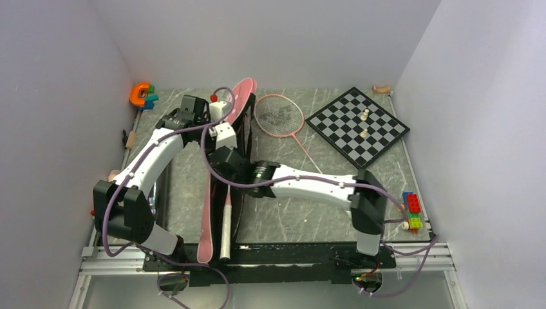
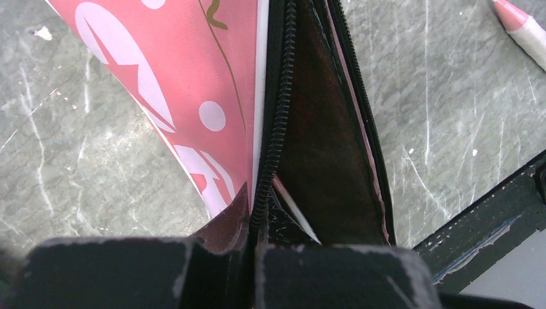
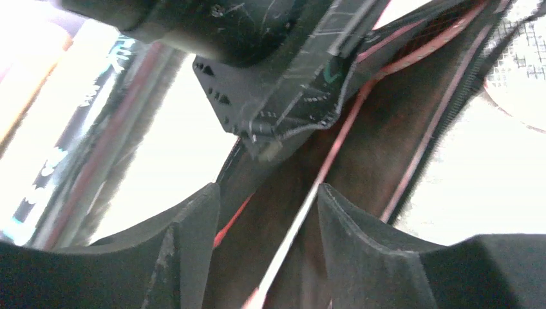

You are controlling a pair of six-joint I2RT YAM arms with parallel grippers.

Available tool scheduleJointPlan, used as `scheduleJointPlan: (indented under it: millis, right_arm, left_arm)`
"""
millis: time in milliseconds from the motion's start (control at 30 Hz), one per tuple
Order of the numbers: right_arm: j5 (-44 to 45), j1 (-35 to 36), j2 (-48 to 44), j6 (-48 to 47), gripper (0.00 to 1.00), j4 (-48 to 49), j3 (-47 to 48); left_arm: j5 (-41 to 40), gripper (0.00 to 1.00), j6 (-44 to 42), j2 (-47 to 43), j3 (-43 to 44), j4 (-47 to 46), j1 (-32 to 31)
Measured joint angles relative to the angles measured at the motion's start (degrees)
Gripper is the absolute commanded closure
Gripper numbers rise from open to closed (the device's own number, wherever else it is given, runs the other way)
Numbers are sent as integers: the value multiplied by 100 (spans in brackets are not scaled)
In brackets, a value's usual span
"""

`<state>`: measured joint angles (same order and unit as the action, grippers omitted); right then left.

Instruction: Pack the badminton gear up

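Left gripper (image 2: 252,248) on bag (image 2: 193,84) (racket (image 1: 226,222) perhaps inside)

White-and-black arms (image 1: 309,183), lilac cables (image 1: 204,145)

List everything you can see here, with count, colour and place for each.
racket bag: one, pink with black zip, standing on edge, centre
loose racket: one, pink frame, flat, right of the bag
second racket: one, white handle by the bag's near end, shaft inside the open bag
chessboard: one, black and white, far right
chess pieces: two, pale, on the chessboard
C-shaped toy: one, orange, far left corner
building bricks: one cluster, red, blue, green, yellow, right edge
wooden piece: one, tan, far right corner
left tool: one, black, shut on the bag's zip edge
right tool: one, black, open around the shaft
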<state>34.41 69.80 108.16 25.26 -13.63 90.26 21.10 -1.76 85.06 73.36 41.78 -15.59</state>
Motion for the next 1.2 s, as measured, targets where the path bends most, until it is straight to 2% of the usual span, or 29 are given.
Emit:
scheduleJointPlan:
  millis: [67,233,333,400,533,667,1067,1200]
  right_arm:
    - [-146,-9,-393,-22,33,-22,-151]
    - [-361,-334,-1596,-68,14,-138,-400]
    - [-538,-1139,-2140,-72,4,-363,-417]
    - [-671,-1974,-2312,-90,0,-540,-485]
    - [-859,-3228,-2291,-133,0,-828,-1049]
    - [-1093,-3965,-1950,-184,1,-1202,-1714]
    - [-1425,-4280,-846,-332,11,-1235,-2269]
    - [-1550,-4297,-708,-323,19,-1095,-2380]
  left_arm:
    - [-17,100,11,0,-2,4,83]
    - [-105,100,120,0,-4,11,284]
    - [-105,100,192,0,-4,15,400]
    - [-107,100,227,0,-4,17,452]
    - [-166,100,271,0,-24,9,476]
    - [-249,100,293,0,-105,-4,503]
    - [-332,100,293,-17,-127,-44,518]
    - [-380,100,291,-96,-214,-83,518]
